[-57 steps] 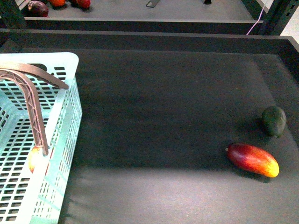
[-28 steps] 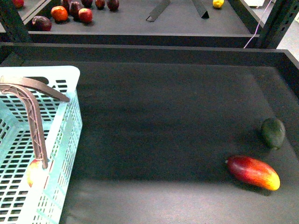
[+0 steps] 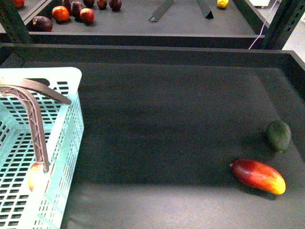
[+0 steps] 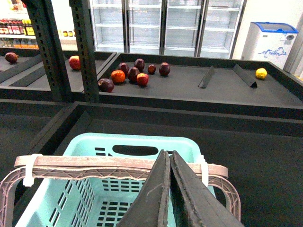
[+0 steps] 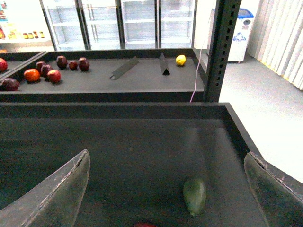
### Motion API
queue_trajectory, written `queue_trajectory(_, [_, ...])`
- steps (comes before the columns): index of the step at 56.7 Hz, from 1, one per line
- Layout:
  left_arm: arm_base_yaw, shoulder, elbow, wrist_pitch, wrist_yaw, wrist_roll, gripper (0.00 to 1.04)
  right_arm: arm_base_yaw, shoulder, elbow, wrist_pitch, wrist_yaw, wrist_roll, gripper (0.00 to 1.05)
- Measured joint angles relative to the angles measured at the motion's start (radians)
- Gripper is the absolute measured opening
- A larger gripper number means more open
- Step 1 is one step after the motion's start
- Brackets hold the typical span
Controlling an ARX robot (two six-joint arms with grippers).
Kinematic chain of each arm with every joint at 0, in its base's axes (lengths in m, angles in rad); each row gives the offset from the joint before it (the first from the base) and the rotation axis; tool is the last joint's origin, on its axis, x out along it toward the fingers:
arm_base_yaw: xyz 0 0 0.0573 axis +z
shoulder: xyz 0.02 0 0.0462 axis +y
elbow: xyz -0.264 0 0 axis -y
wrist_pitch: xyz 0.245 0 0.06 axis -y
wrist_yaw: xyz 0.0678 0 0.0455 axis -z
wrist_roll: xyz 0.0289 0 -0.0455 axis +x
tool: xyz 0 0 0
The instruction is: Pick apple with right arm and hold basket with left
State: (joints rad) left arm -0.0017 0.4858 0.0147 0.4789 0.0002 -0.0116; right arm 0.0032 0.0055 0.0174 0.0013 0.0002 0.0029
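The turquoise basket (image 3: 71, 71) stands at the table's left; it also shows in the left wrist view (image 4: 142, 141). The apple (image 3: 34, 175) lies inside it, partly hidden by the slotted wall. A brownish-purple lattice-ribbed arch (image 3: 34, 114) with white bands spans the basket (image 4: 94, 163). My left gripper (image 4: 168, 156) has dark fingers pressed shut together, tips at this arch, holding nothing that I can see. My right gripper (image 5: 166, 156) is wide open and empty above the table's right side, far from the apple; it is not in the front view.
A red-yellow mango (image 3: 258, 175) and a dark green avocado (image 3: 279, 136) lie at the table's right; the avocado (image 5: 194, 195) is between my right fingers' line. A raised wall (image 3: 152, 50) edges the table. Several fruits (image 3: 71, 12) sit on the back shelf. A post (image 5: 222, 47) stands at the right.
The front view shifted a second ago and now shows more of the back shelf. The basket, the apple, the mango and the avocado have not moved on the table.
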Motion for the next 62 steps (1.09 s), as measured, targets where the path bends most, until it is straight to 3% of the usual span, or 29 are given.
queue_trajectory(47, [0.000,-0.302,0.000,-0.294,0.000,0.000,0.03,0.000,0.000,0.000,0.000,0.000,0.000,0.96])
queue_trajectory(52, [0.000,-0.426,0.000,-0.453,0.000,0.001,0.03,0.000,0.000,0.000,0.000,0.000,0.000,0.96])
queue_trajectory(62, [0.000,-0.479,0.000,-0.476,0.000,0.001,0.03,0.000,0.000,0.000,0.000,0.000,0.000,0.96])
